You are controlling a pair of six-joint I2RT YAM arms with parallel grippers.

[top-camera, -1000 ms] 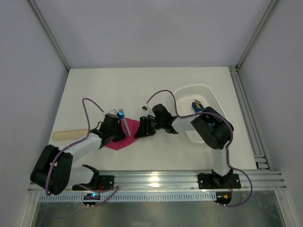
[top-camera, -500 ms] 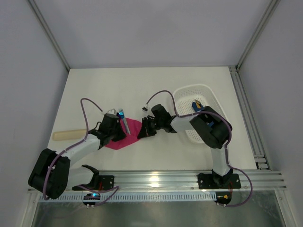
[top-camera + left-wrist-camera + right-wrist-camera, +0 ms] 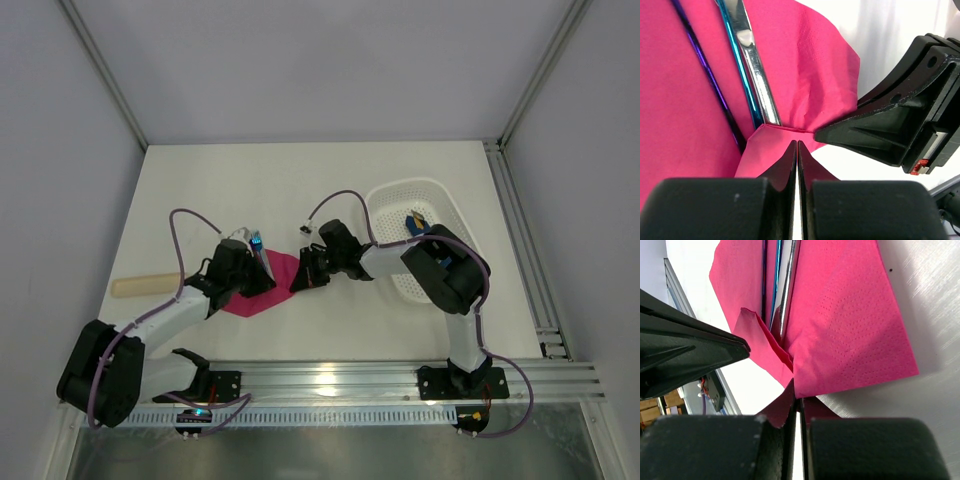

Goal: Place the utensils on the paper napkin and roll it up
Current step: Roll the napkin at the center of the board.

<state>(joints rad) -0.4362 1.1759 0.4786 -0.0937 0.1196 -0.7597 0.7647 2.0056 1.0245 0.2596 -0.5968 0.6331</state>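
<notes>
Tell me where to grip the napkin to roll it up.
Pinch the paper napkin by the raised folded flap at the utensils' ends, coming in low from that edge: the flap stands up, while the rest lies flat.

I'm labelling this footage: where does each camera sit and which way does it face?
Top external: fixed above and behind the arms, looking down at the table; both arms and bases show.
Left wrist: on the left arm, looking along the shut left end effector at the paper napkin and utensils.
Right wrist: on the right arm, looking along the shut right end effector pinching the napkin.
Shared: each wrist view shows the other end effector.
</notes>
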